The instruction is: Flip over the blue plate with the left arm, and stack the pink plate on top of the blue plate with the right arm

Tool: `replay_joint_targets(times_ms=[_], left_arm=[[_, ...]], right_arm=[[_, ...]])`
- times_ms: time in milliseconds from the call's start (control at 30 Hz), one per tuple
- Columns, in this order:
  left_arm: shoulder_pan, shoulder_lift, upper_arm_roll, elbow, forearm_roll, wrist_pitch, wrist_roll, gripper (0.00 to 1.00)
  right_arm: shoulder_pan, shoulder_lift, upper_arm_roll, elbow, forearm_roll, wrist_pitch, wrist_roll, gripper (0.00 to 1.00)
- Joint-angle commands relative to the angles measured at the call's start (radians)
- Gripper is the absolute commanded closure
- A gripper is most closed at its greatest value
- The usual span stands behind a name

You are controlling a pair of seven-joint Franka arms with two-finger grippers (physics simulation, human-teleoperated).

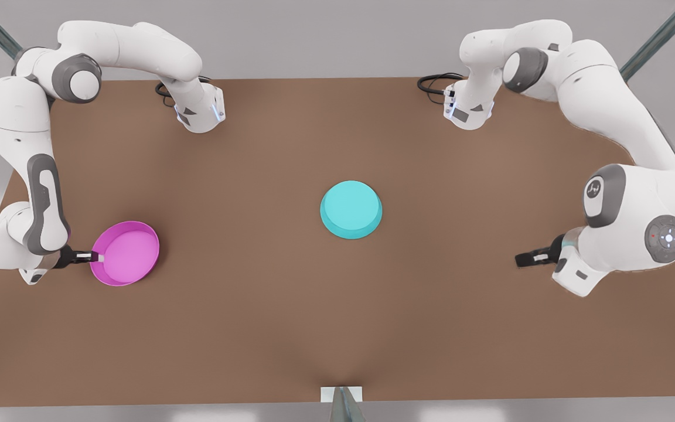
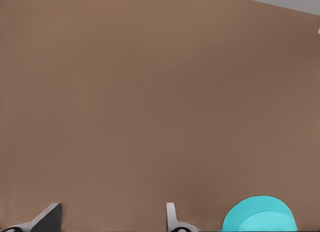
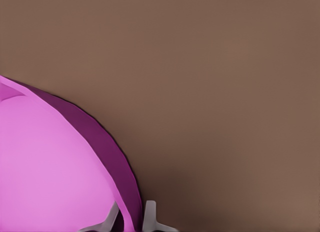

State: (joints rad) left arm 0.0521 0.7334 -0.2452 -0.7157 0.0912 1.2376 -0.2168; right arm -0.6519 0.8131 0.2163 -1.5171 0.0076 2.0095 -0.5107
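The blue plate (image 1: 351, 209) lies near the table's middle with its flat base facing up; part of the blue plate (image 2: 260, 218) also shows in the left wrist view. My left gripper (image 1: 522, 258) hovers low at the front view's right, well apart from it, and its fingers stand open with nothing between them (image 2: 111, 214). At the front view's left, the pink plate (image 1: 125, 253) is tilted with its hollow showing. My right gripper (image 1: 94, 257) is shut on its rim. In the right wrist view the two fingertips (image 3: 149, 214) straddle the pink plate's (image 3: 55, 172) wall.
The brown table (image 1: 337, 328) stretches wide between the two plates and toward the front edge. Both arm bases with black cables (image 1: 437, 85) stand at the far edge. A small grey bracket (image 1: 341, 395) sits at the middle of the near edge.
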Motion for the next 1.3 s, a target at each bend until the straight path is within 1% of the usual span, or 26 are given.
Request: replay_joint_targets(times_ms=[0, 33, 67, 100, 133, 167, 233, 867, 1233, 1267], left_arm=[[0.000, -0.008, 0.001, -0.001, 0.056, -0.013, 0.026, 0.00], [-0.001, -0.073, 0.033, -0.014, 0.076, -0.067, 0.164, 0.00], [-0.001, -0.185, 0.095, -0.169, 0.068, -0.043, 0.313, 0.00], [-0.008, -0.285, 0.128, -0.347, 0.045, 0.055, 0.336, 0.00], [-0.034, -0.403, 0.193, -0.535, -0.004, 0.172, 0.336, 0.00], [-0.046, -0.491, 0.198, -0.715, -0.007, 0.305, 0.332, 0.00], [-0.046, -0.491, 0.199, -0.719, -0.008, 0.306, 0.330, 0.00], [-0.052, -0.488, 0.199, -0.715, -0.008, 0.301, 0.323, 0.00], [-0.052, -0.488, 0.199, -0.715, -0.008, 0.301, 0.324, 0.00], [-0.052, -0.488, 0.199, -0.715, -0.008, 0.301, 0.324, 0.00]], right_arm=[[0.000, 0.000, 0.000, 0.000, 0.000, 0.000, 0.000, 0.70], [0.000, 0.001, 0.000, 0.000, 0.000, 0.002, 0.000, 0.70], [0.000, 0.001, 0.000, 0.000, 0.000, 0.002, -0.002, 0.70], [0.000, 0.001, 0.000, 0.000, 0.000, 0.002, 0.000, 0.71], [0.000, 0.001, 0.000, 0.000, 0.000, 0.002, -0.002, 0.73], [-0.002, 0.001, 0.000, 0.000, 0.000, 0.002, -0.003, 0.75], [0.000, 0.001, 0.000, 0.000, -0.002, 0.005, -0.003, 0.78], [-0.005, -0.005, 0.003, 0.012, 0.020, -0.005, 0.006, 0.79], [0.005, -0.012, 0.015, 0.035, 0.094, -0.100, 0.006, 0.79], [0.006, -0.012, 0.028, 0.034, 0.100, -0.112, 0.008, 0.79]])
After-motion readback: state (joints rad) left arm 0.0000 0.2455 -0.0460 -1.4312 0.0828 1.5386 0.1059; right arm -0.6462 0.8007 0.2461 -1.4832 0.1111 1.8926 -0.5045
